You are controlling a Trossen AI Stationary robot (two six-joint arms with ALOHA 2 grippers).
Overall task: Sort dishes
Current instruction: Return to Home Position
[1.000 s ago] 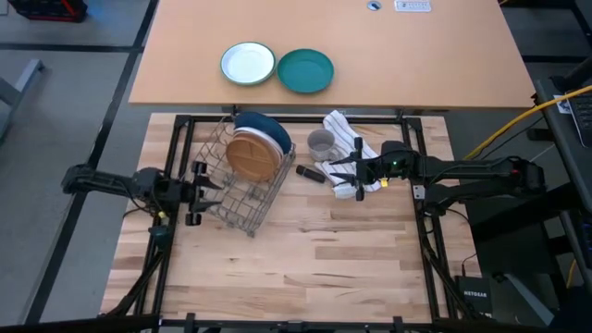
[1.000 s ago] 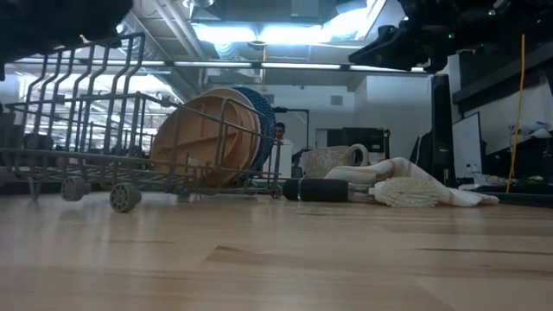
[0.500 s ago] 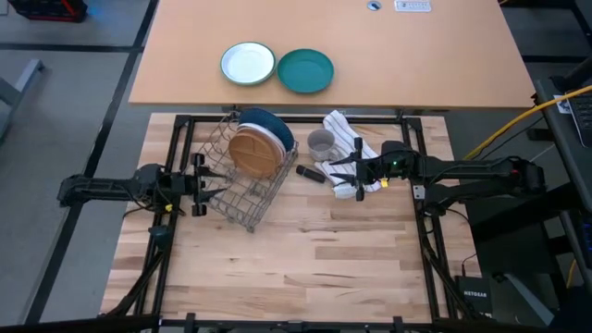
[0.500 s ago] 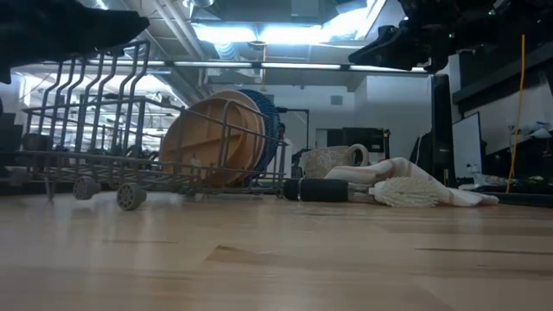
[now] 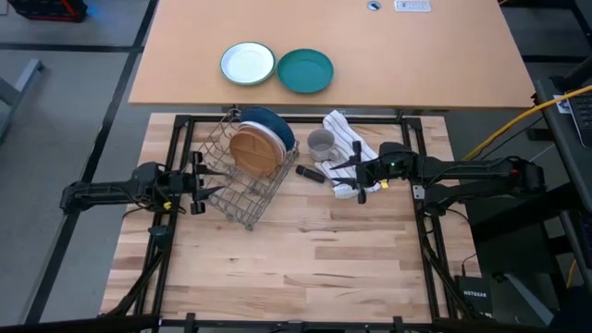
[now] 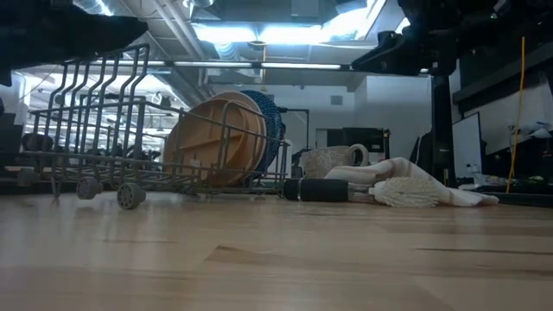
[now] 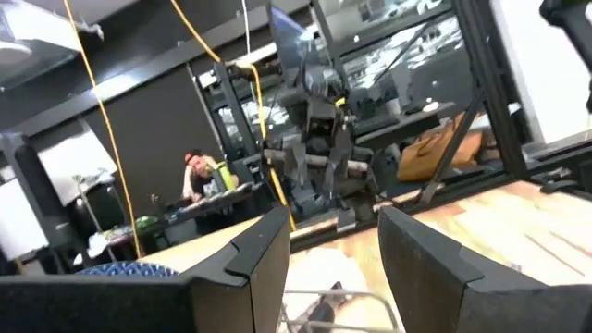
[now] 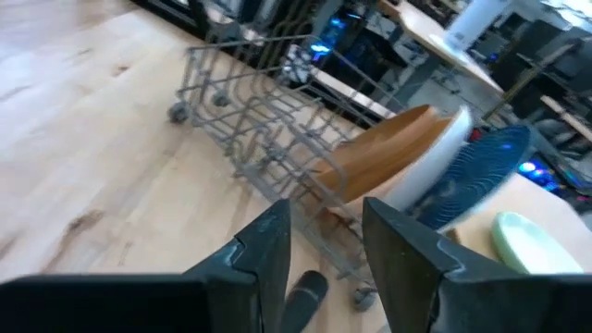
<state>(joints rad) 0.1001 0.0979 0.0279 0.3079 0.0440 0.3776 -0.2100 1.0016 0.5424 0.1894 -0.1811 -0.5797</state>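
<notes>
Three dishes stand on edge in the far end of a wire rack (image 5: 242, 192): a brown wooden plate (image 5: 254, 153), a pale plate (image 8: 435, 157) behind it, and a dark blue dotted plate (image 5: 274, 123) at the back. They lean against the rack's tines. My left gripper (image 5: 211, 182) is at the rack's left rim, open, with a rack wire (image 7: 326, 298) showing low between its fingers. My right gripper (image 5: 350, 171) hovers open over the striped towel (image 5: 347, 153), right of the rack, with nothing between its fingers. My left gripper comes at the rack's left rim level from the table's left, its fingers open. Its own fingers hide the place where they meet the wires, so I cannot tell whether it touches the rack.
A white plate with a green rim (image 5: 248, 63) and a teal plate (image 5: 305, 71) lie on the tan table beyond. A grey mug (image 5: 320, 143) and a dark-handled tool (image 5: 310, 173) lie between rack and towel. The near half of the wooden table is bare. A person (image 7: 196, 171) sits in the room behind.
My left gripper has swung toward the table's far edge. The rack with its plates has slid and turned along with it, toward the far edge and a little to the right. The plates have stayed leaning in place inside the rack.
</notes>
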